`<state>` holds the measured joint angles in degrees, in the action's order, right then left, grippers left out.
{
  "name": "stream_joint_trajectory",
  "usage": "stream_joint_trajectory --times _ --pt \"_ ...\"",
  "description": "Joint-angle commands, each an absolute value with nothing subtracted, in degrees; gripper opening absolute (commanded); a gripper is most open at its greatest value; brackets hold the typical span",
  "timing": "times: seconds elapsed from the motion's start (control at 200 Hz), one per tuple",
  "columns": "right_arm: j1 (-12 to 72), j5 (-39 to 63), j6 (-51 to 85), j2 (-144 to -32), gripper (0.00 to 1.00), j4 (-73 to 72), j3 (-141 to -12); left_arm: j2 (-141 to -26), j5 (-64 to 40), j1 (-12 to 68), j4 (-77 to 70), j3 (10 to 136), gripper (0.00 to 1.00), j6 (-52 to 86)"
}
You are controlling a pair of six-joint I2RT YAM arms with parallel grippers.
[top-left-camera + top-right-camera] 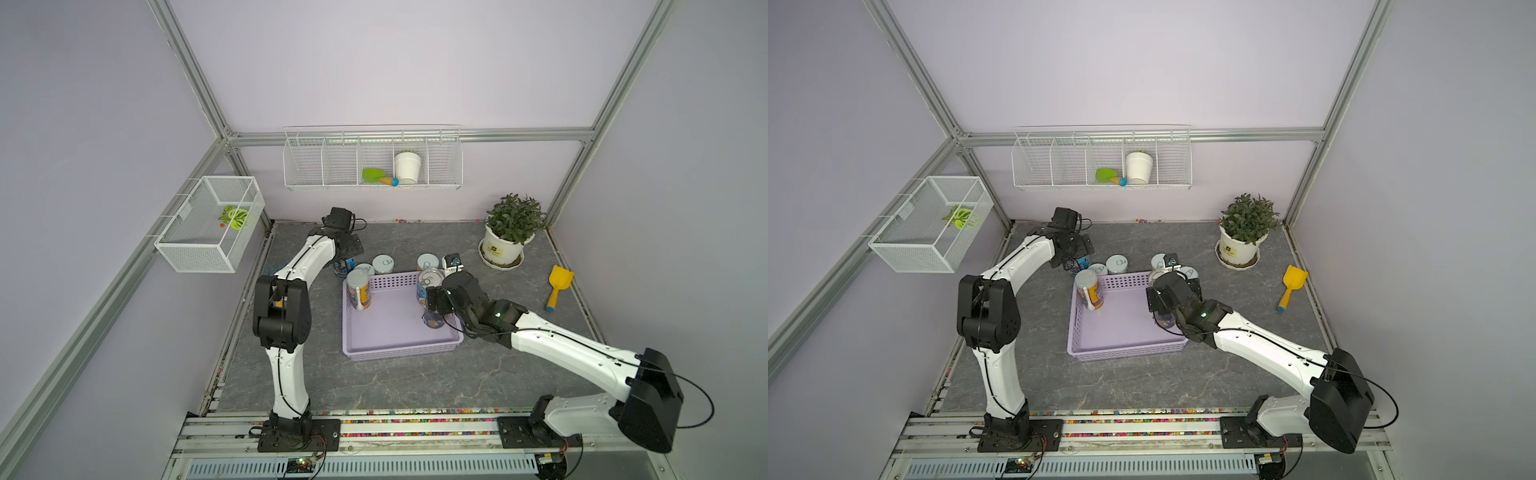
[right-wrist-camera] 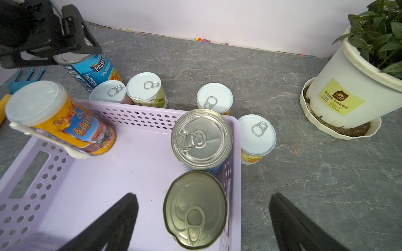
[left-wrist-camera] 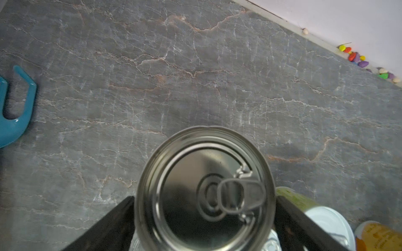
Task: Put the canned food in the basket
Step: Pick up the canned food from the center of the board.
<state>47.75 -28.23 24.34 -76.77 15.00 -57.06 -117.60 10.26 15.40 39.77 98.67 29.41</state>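
Since both arms reach over the work area, I report on each tool in turn. The left gripper [image 3: 205, 198] has its jaws spread wide and straddles the blue-labelled can [image 3: 204, 191]. This can stands upright on the table [image 3: 195, 76], outside the basket [image 2: 134, 113] and just off its far left corner. Its silver lid sits squarely between the fingers [image 3: 104, 226]. I cannot tell from the wrist view whether the pads touch its wall.

The right gripper [image 2: 203, 195] is likewise released and hangs over the basket's right side. The near silver-topped can [image 2: 195, 208] stands directly below it, between the fingers, with bare space showing on either side. That can is inside the basket, against the right wall. The far silver-topped can [image 2: 201, 135] stands just beyond it in the far right corner. The orange-labelled can [image 2: 61, 123], which has a translucent cap, occupies the far left corner.

Four white-topped cans [image 2: 144, 87] stand on the table outside the basket. Three are along the far wall and one is just beside the right wall.
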Motion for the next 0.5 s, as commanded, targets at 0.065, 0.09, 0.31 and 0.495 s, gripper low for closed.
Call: stream_joint_trajectory --times 0.065,0.09,0.31,0.495 --pt "47.7 -27.5 23.4 -78.5 0.99 15.4 -58.9 -119.9 10.2 15.3 39.4 100.6 1.00 28.3" --pt "47.7 -27.5 23.4 -78.8 0.98 15.5 -59.0 -120.2 10.4 15.3 39.6 100.7 1.00 28.4" --pt "47.7 -27.2 23.3 -79.8 0.98 15.7 -59.6 -121.0 15.8 15.2 41.2 100.6 0.93 29.9" --pt "47.7 -26.8 23.4 -80.1 0.98 15.8 -59.7 -119.8 17.5 15.2 41.3 100.8 0.74 29.9"
